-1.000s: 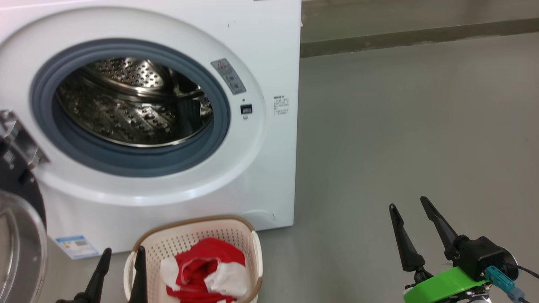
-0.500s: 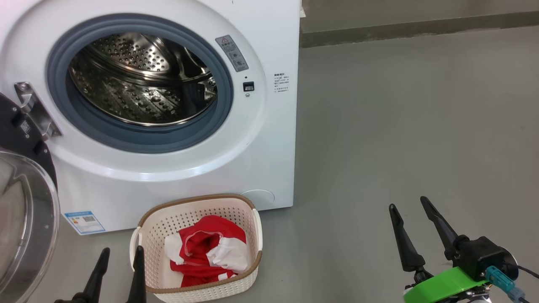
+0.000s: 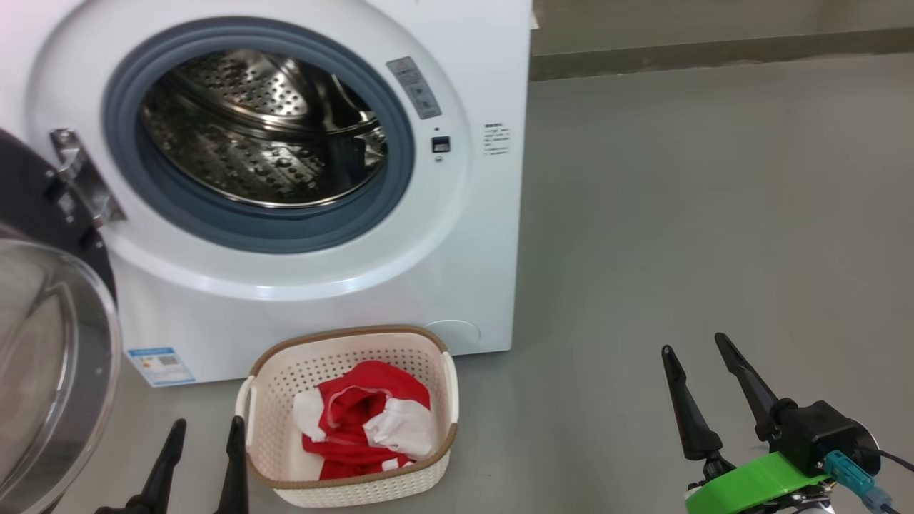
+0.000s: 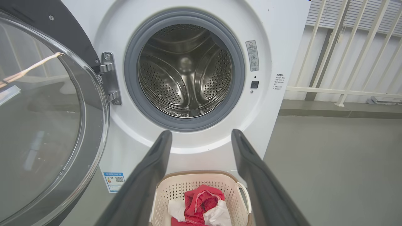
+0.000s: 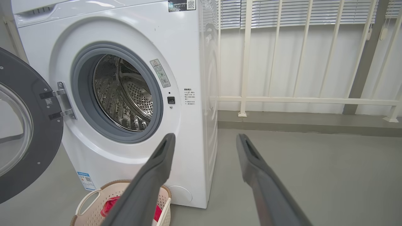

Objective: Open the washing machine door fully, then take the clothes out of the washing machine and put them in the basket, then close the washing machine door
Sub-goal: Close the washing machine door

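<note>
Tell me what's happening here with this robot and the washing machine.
Laundry is being unloaded from the washing machine. Its door stands swung open to the left, the drum looks empty, and red and white clothes lie in the basket on the floor in front of it. The robot's left gripper and right gripper are both open and hold nothing, low in front of the machine. Closing the door is the step not yet done.

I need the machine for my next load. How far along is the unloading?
Done: the washing machine door stands wide open, the drum looks empty, and the clothes lie in the basket. In hand: nothing; the left gripper and right gripper are both open. Left: closing the door.
</note>
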